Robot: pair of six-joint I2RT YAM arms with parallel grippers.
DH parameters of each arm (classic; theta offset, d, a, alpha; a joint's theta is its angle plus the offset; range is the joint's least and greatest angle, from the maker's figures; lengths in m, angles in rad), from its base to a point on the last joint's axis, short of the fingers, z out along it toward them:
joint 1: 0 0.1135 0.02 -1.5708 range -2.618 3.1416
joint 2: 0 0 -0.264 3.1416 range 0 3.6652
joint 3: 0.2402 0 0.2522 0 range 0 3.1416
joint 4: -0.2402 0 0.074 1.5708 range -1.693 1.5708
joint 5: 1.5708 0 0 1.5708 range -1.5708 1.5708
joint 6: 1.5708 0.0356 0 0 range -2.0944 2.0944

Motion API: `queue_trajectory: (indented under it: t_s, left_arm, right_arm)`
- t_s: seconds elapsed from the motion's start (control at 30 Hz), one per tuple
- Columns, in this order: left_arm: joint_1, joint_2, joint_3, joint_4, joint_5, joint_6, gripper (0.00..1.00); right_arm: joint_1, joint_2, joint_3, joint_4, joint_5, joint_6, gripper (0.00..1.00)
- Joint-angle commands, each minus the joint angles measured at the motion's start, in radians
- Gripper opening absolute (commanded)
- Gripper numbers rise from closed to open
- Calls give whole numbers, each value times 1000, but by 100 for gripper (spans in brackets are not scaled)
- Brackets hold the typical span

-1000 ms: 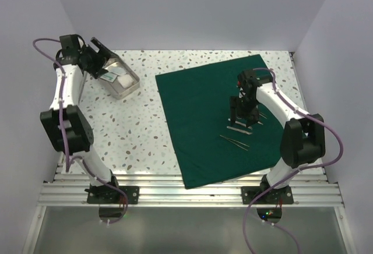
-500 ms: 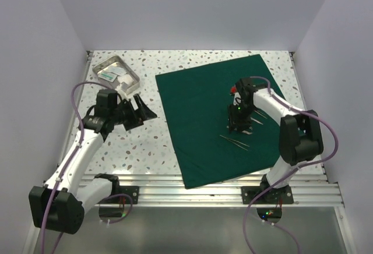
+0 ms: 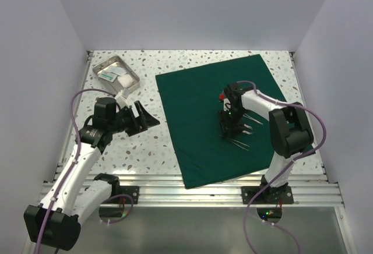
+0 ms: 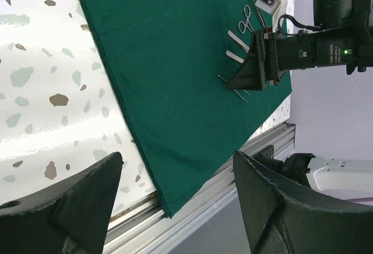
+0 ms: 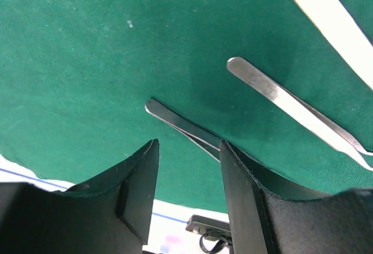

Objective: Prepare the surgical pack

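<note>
Left gripper (image 3: 147, 114): released, empty; has moved near, away from the tray (image 3: 98, 66).
Right gripper (image 3: 228, 133): fingers parted, shifted left astride tweezers (image 5: 178, 123) on the surgical pack (image 3: 192, 99).

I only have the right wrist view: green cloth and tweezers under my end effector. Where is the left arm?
Observer: The left end effector hangs over the speckled table, just short of the surgical pack's left edge.
Operator: Is it carrying anything?
Observer: No. The left wrist view shows its jaws wide apart with nothing between them.
Operator: Anything else out there that I can't see?
Observer: A steel tray sits at the far left corner of the table, off the pack, with white gauze in it.
</note>
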State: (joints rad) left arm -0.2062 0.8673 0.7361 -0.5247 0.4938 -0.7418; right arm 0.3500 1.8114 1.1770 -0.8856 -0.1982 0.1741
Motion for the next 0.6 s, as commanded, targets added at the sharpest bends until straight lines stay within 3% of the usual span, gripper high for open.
queue_trajectory:
  t_s: [0.0, 0.23, 0.57]
  left_arm:
    - [-6, -10, -9, 32, 28, -5, 80]
    - [-6, 1, -24, 65, 57, -11, 80]
    - [-6, -13, -53, 71, 71, 1, 80]
  right_arm:
    - [29, -3, 12, 5, 51, -13, 50]
    - [35, 29, 33, -1, 140, -5, 45]
    - [37, 68, 53, -18, 151, -18, 32]
